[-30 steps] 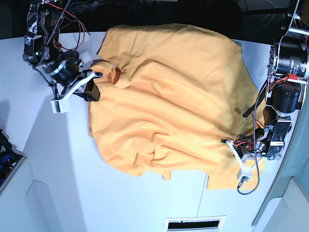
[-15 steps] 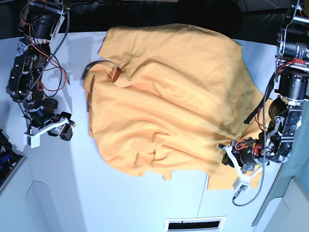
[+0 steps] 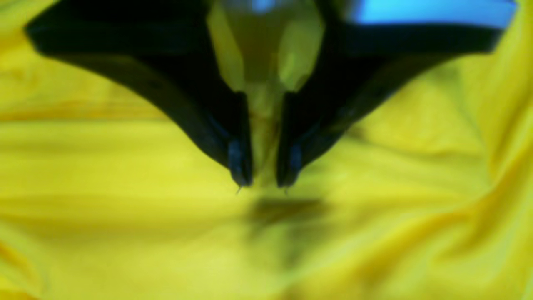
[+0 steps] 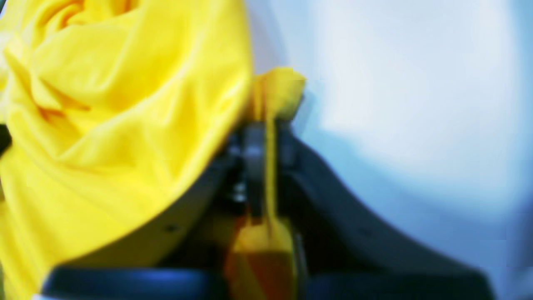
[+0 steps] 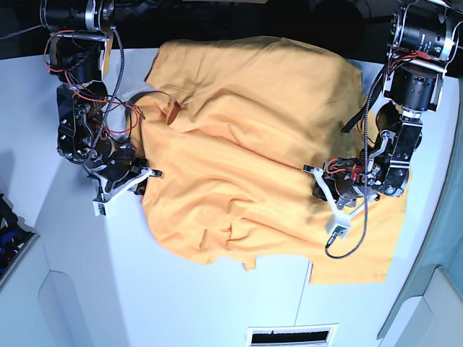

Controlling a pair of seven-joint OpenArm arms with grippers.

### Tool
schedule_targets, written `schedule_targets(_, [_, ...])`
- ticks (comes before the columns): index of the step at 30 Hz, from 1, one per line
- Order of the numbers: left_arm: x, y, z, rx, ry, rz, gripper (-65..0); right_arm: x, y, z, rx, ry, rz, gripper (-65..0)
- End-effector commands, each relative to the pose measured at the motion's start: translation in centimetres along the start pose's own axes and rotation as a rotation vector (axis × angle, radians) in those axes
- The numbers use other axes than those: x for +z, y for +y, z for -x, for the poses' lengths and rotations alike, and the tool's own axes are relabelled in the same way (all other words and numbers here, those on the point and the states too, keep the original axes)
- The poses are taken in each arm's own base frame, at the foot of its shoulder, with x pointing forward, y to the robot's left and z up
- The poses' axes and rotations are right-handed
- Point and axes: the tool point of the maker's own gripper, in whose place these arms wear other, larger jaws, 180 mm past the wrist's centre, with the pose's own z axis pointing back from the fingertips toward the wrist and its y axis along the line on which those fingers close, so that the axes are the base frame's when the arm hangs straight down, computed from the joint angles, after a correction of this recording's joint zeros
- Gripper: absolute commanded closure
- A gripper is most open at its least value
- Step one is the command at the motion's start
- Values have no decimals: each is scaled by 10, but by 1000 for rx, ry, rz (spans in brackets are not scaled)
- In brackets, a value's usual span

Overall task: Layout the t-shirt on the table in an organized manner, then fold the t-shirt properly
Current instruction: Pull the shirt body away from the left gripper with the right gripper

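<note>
The orange-yellow t-shirt (image 5: 253,130) lies rumpled across the middle of the white table (image 5: 217,303). In the base view my right gripper (image 5: 141,182) sits at the shirt's left edge. The right wrist view shows that gripper (image 4: 266,129) shut on a thin fold of the t-shirt (image 4: 104,104), with bare table (image 4: 395,83) beside it. My left gripper (image 5: 318,186) is over the shirt's right part. In the left wrist view its black fingers (image 3: 241,166) stand slightly apart just above the t-shirt (image 3: 125,229), so the left gripper (image 3: 264,181) does not yet pinch the cloth.
A slotted vent (image 5: 291,335) sits at the table's front edge. A dark object (image 5: 11,231) lies at the far left, and a teal panel (image 5: 448,238) borders the right. Beyond the shirt's far side the table ends in darkness.
My right gripper came back from the bare table to the shirt's left edge and closed on it. My left gripper moved up and inward over the shirt; the lower right corner now lies flatter.
</note>
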Motion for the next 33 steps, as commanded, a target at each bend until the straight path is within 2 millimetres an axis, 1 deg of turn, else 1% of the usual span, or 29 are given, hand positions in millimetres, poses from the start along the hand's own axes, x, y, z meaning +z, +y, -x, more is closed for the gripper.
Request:
schedule_targets(1, [2,17,-8,-3,-13,-57,-71,3,-3,-22,23,-38,6,0])
schedule_targets(4, [-2,29,10,4,40,-112,-3,17,-12,-47,42,-109,20,0])
schedule_targets(6, [-4,36,26,0,86,-129,0,31,-16,-70,55,-162,24,0])
schedule_targets(9, [-4,47,44,4,135,-150,0,61,-22,-108,40,-258,42,0])
schedule_targets(11, [-3,51,49,5,147,-157,0,84,-25,-129,16,-306,43,0])
schedule_targets(12, [-2,53,49,4,149,-159,0,95,-27,-135,3,-323,41,0])
schedule_targets(14, [-1,54,50,5,156,-161,0,116,-32,-141,-28,-352,38,0])
schedule_targets(15, [-2,52,50,2,155,-155,0,125,-35,-139,-42,-371,36,0])
schedule_targets(16, [-2,50,49,-4,154,-143,0,132,-38,-133,-54,-381,39,0])
schedule_targets(20, [-3,47,51,-17,164,-123,0,159,-48,-93,-96,-383,50,0])
schedule_targets(21, [-2,47,51,-16,166,-123,0,168,-49,-84,-104,-390,57,0])
schedule_targets(23, [-2,47,51,-16,166,-123,0,192,-53,-72,-111,-420,88,0])
schedule_targets(27, [-3,45,46,-13,149,-116,0,242,-57,-71,-61,-492,154,0])
schedule_targets(29, [-3,44,45,-22,149,-103,0,260,-60,-71,-37,-508,195,0])
schedule_targets(31, [-3,43,45,-26,148,-96,0,267,-62,-72,-23,-513,212,0])
schedule_targets(33, [-3,43,43,-28,145,-95,0,265,-61,-71,-19,-502,206,0])
